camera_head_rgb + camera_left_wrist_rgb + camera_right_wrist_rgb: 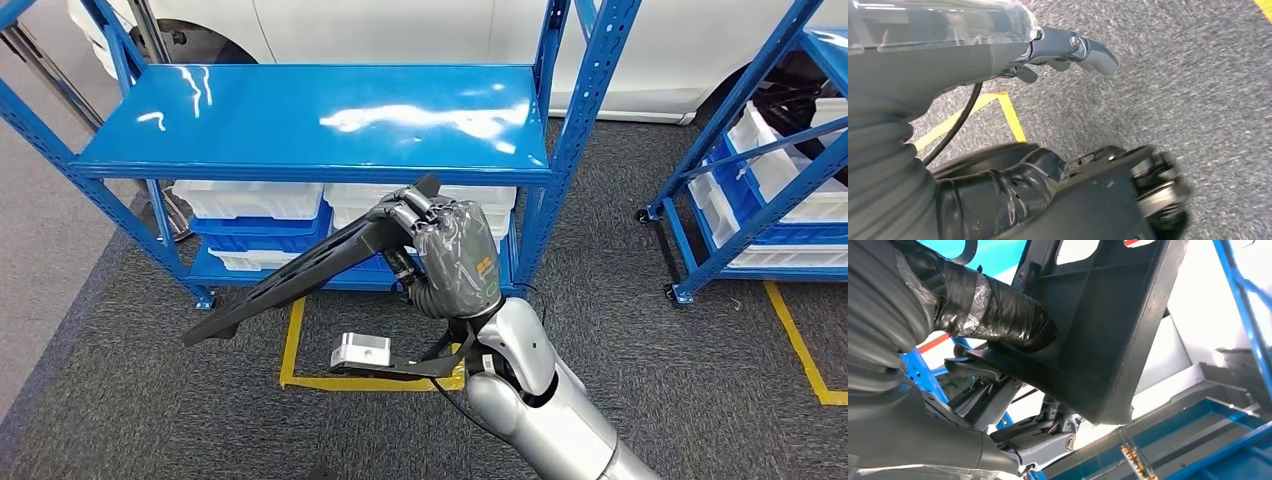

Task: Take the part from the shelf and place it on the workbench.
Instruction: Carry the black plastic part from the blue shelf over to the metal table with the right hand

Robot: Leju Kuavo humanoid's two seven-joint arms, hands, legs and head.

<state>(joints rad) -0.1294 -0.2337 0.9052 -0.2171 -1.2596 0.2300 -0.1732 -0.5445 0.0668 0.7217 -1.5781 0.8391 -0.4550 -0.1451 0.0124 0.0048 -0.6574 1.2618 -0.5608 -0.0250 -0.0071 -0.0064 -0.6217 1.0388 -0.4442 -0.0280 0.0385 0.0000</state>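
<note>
The part (300, 268) is a long, flat black plastic piece, held slanting in the air in front of the blue shelf (310, 115). My right hand (452, 255) grips its upper end, thumb on one face and fingers on the other. In the right wrist view the part's ribbed black face (1108, 325) lies close, with the taped thumb (998, 315) pressed on it and the fingers (1040, 440) beneath. My left hand (1068, 47) hangs over the grey carpet with its fingers stretched out and nothing in them.
White and blue bins (250, 205) fill the shelf's lower level. A second blue rack (760, 170) with white bins stands at the right. A white car (400, 30) is parked behind. Yellow tape (292, 345) marks the grey carpet.
</note>
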